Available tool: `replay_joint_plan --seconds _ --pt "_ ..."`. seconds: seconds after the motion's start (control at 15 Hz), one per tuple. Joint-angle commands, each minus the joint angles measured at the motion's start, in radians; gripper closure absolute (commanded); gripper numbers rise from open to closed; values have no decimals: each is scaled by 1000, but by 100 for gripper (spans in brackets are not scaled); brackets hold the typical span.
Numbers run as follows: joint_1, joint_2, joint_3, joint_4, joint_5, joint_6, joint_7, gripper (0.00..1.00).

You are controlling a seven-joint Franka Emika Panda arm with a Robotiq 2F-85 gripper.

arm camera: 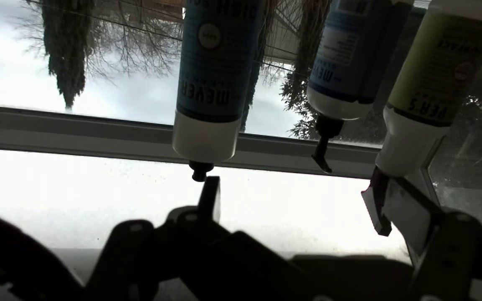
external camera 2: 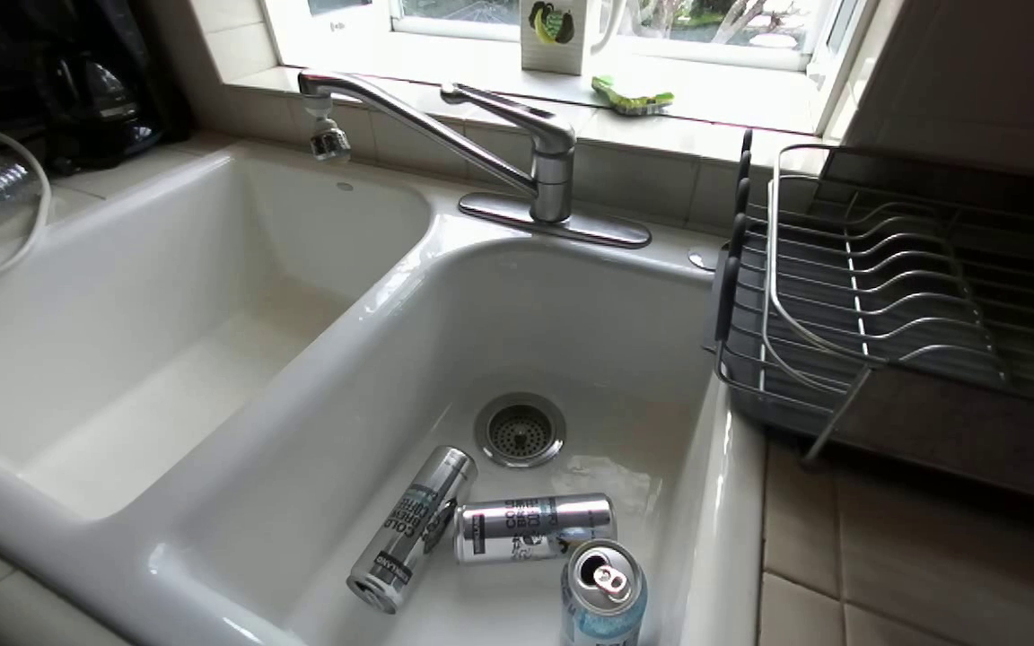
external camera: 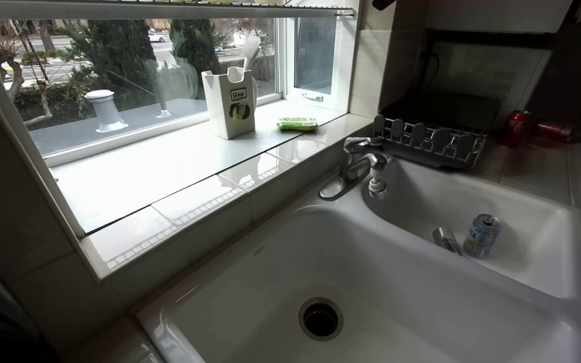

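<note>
The claw (arm camera: pixel 301 194) is spread wide, with bare space between its fingers, and three bottles show just beyond its fingertips in the wrist view, where labels and trees appear upside down. By one finger is a green-labelled spray bottle (arm camera: pixel 442 83), its dark trigger partly covered by that finger; whether they touch cannot be told. Facing the gap between the fingers is a blue-labelled pump bottle (arm camera: pixel 337 62), its dark nozzle in line with the opening. A dish soap bottle (arm camera: pixel 214 83) has its small cap just beside the opposite fingertip, so the outer two crowd either side of the pump bottle. Behind all three, as seen from the claw, runs a window frame (arm camera: pixel 98 140). Away from the claw, in an exterior view, a sink (external camera 2: pixel 297 381) holds two cans (external camera 2: pixel 535 528) on their sides and an open upright can (external camera 2: pixel 605 592), below a tap (external camera 2: pixel 553 179). Also away from the claw are a white jug (external camera: pixel 230 108), a green packet (external camera: pixel 298 124), a dish rack (external camera: pixel 442 143) and red cans (external camera: pixel 518 123) on the tabletop (external camera: pixel 532 174).
</note>
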Motion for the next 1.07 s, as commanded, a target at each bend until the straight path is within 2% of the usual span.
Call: replay_joint_plan --seconds 0.0,0.2,0.4,0.53,1.0 --pt "26 -90 14 -100 -110 98 113 0" --pt "47 -119 19 -132 -165 158 172 0" --pt "60 -144 21 -149 -171 197 199 0" --pt "50 -111 20 -110 -138 171 157 0" --pt "54 -127 20 -122 -138 177 165 0"
